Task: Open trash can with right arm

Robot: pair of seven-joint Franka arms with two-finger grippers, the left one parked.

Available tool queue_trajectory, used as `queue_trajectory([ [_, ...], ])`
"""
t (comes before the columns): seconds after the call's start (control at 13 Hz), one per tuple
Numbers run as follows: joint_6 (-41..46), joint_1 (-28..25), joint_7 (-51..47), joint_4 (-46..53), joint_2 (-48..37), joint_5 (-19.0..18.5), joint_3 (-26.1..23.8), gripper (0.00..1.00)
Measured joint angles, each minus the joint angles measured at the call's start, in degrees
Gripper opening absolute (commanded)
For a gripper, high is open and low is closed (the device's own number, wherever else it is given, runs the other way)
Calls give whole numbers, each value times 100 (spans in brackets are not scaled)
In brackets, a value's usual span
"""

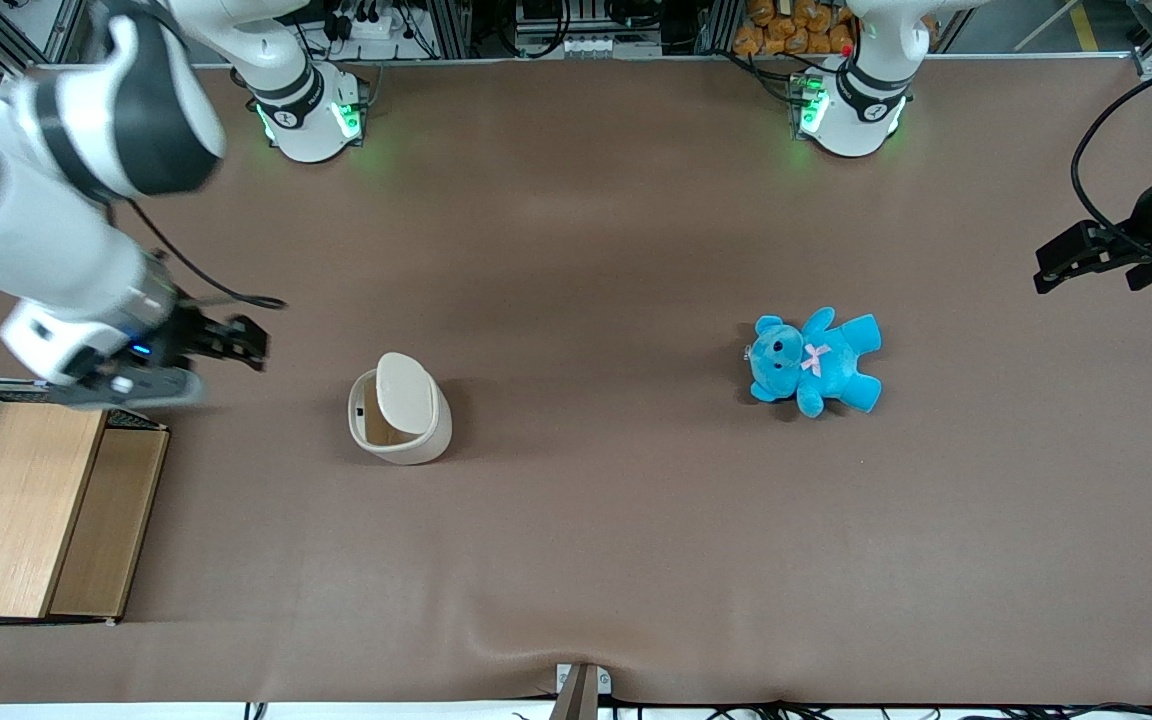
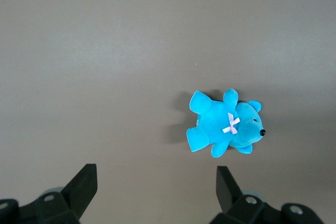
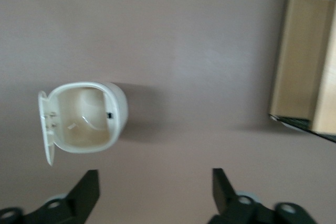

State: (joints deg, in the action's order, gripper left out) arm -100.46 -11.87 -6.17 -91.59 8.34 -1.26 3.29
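Observation:
The cream-white trash can (image 1: pixel 399 412) stands on the brown table with its hinged lid (image 1: pixel 406 392) swung up, so the inside shows. In the right wrist view the trash can (image 3: pixel 84 116) shows its open hollow, the lid (image 3: pixel 46 127) standing at its edge. My right arm's gripper (image 1: pixel 248 343) hangs above the table, beside the can toward the working arm's end, apart from it. It is open and empty, with both fingertips (image 3: pixel 90 182) spread wide over bare table.
A wooden box with wire mesh (image 1: pixel 36 510) sits at the working arm's end, nearer the front camera than the gripper; it also shows in the right wrist view (image 3: pixel 304 61). A blue teddy (image 1: pixel 816 360) lies toward the parked arm's end.

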Motion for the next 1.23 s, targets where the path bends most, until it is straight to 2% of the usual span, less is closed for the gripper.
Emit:
queue_trajectory([
  [0.38,924,584,230,-8,-740,12,132,100],
  [0.54,1202,610,250,-18,-955,24,191,100],
  [0.85,1299,618,646,-39,-1163,36,211,100],
  [1.23,1359,619,691,-103,-1392,64,220,100],
])
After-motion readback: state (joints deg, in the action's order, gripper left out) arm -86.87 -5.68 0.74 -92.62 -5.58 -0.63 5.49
